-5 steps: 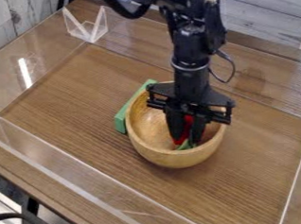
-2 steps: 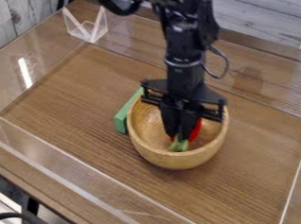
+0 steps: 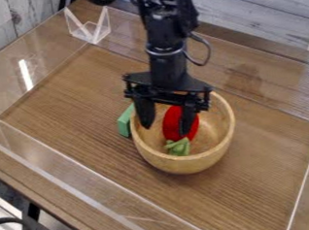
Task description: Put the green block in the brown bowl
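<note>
The wooden counter [image 3: 66,112] fills the view, wood grain running across it, with clear plastic walls [image 3: 44,176] standing along its near and left edges. Planks of pale wood lie beyond its far edge.

The black robot arm [image 3: 165,24] comes down from the top of the view to the middle of the counter, pointing straight down and blocking part of what lies beneath it.

The brown bowl [image 3: 211,148] sits near the middle of the counter, a little toward the near edge, upright with its hollow open.

The hand [image 3: 170,111] hangs over the bowl's left rim with its 2 fingers spread wide and nothing gripped between them. The left finger comes down at the rim; the right one reaches into the hollow.

A red strawberry toy [image 3: 181,122] with green leaves lies inside the bowl, partly hidden behind the fingers.

The green block [image 3: 125,120] rests outside the bowl, against its left wall, on the counter; its near end shows past the left finger.

A small clear plastic stand [image 3: 88,28] sits at the far left corner, well apart from the rest.
</note>
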Tool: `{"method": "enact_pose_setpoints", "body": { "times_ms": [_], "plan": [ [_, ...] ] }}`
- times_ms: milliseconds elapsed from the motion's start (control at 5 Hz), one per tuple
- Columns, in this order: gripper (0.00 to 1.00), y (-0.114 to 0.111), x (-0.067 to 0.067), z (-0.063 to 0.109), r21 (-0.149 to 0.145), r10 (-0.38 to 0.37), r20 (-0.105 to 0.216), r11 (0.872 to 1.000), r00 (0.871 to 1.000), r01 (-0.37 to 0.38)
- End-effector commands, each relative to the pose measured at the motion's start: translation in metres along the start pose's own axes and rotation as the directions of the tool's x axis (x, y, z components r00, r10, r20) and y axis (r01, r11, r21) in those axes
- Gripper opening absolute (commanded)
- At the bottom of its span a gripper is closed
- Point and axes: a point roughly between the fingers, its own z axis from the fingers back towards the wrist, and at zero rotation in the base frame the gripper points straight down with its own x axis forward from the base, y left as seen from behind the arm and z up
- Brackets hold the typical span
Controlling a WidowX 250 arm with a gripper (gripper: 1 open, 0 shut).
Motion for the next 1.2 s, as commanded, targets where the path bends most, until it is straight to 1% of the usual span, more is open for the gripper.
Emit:
{"method": "enact_pose_setpoints", "body": {
  "times_ms": [0, 200, 400, 600, 800, 1000],
  "plan": [
    [0.0, 0.008, -0.003, 0.012, 0.0, 0.058, 0.047, 0.998, 0.997, -0.058],
    [0.0, -0.005, -0.005, 0.023, 0.002, 0.07, 0.048, 0.998, 0.996, -0.07],
    [0.0, -0.021, -0.007, 0.032, 0.003, 0.066, 0.049, 0.998, 0.997, -0.066],
    [0.0, -0.03, -0.008, 0.037, -0.002, 0.084, 0.046, 0.997, 0.995, -0.084],
    [0.0, -0.034, -0.008, 0.039, -0.004, 0.105, 0.036, 0.994, 0.994, -0.105],
    [1.0, -0.028, 0.0, 0.04, -0.009, 0.058, 0.027, 0.998, 0.998, -0.058]
  ]
}}
